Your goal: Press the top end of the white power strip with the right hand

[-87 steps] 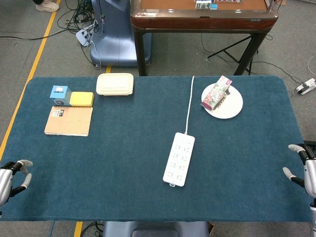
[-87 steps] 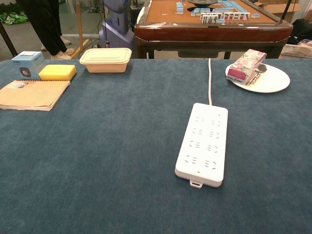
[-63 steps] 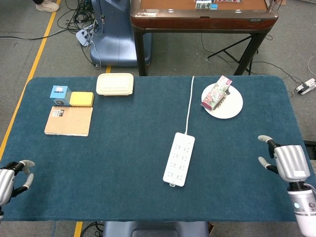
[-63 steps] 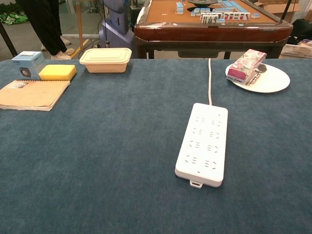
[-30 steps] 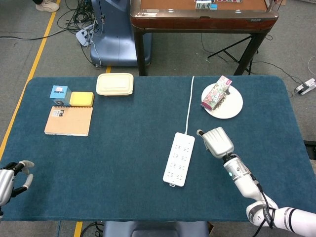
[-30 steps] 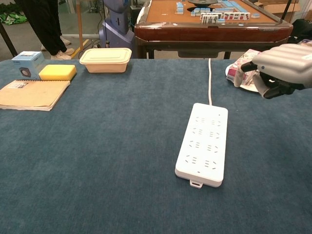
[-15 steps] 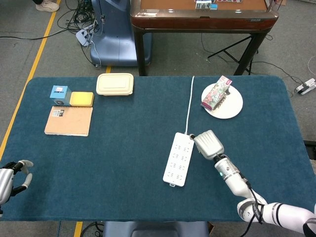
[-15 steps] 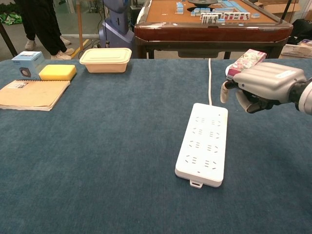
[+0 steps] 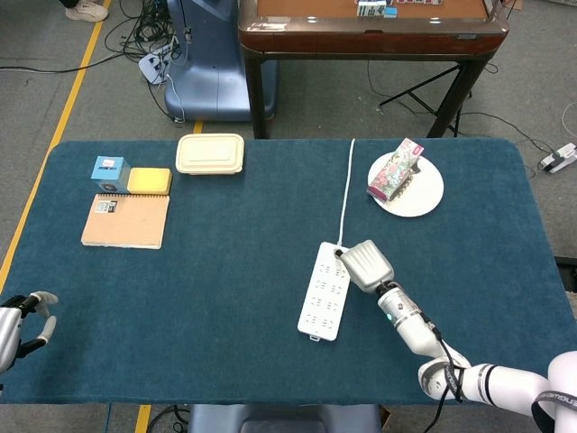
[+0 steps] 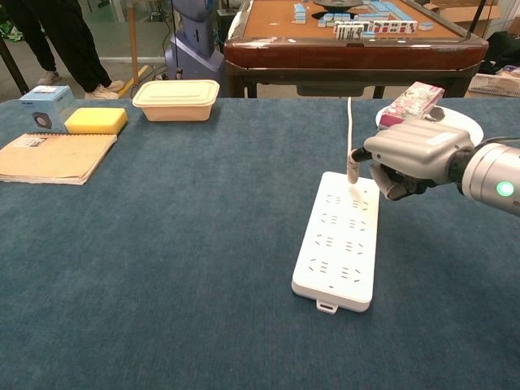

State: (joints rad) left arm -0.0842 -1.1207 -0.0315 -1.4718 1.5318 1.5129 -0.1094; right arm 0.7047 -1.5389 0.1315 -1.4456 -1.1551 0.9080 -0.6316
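Note:
The white power strip (image 9: pixel 327 290) lies flat mid-table, its cord (image 9: pixel 346 189) running toward the far edge. My right hand (image 9: pixel 365 264) is over the strip's top end, back facing up. In the chest view the right hand (image 10: pixel 410 158) has one finger pointing down, its tip on or just at the top end of the strip (image 10: pixel 340 240) beside the cord (image 10: pixel 350 134). The other fingers are curled in and hold nothing. My left hand (image 9: pixel 18 329) hangs at the table's near left corner, fingers apart and empty.
A white plate (image 9: pixel 424 194) with a floral packet stands at the back right, close behind the right hand. At the back left are a cream lidded container (image 9: pixel 209 153), a yellow sponge (image 9: pixel 149 180), a blue box (image 9: pixel 109 169) and a brown notebook (image 9: pixel 125 220).
My right hand came in from the right edge, moving left across the table, and its extended finger has come down at the strip's top end. The left hand has stayed put.

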